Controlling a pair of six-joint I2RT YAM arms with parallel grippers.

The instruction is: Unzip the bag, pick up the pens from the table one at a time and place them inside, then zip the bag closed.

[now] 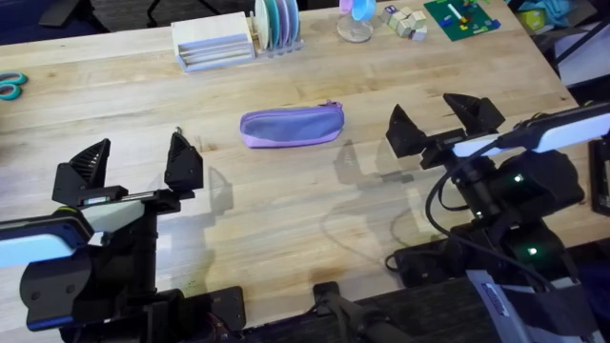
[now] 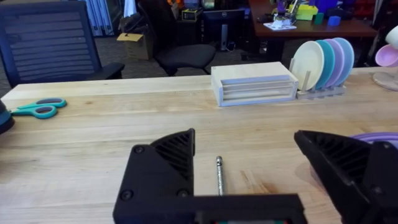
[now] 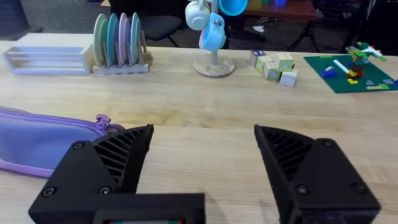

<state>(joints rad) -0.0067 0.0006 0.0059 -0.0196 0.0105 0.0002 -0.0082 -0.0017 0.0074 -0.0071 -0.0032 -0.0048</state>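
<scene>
table (image 1: 286,191): pale planks | bag (image 1: 291,126) centre, zipped | pen (image 2: 219,175) under left gripper (image 1: 135,164), fingers apart | right gripper (image 1: 440,124) spread | plate rack (image 1: 276,24) top edge | office chairs (image 2: 180,37) behind

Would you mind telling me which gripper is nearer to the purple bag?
Right, narrowly. The right gripper sits just off the zipper-pull end of the bag; the left gripper is farther off, nearer the bases.
</scene>
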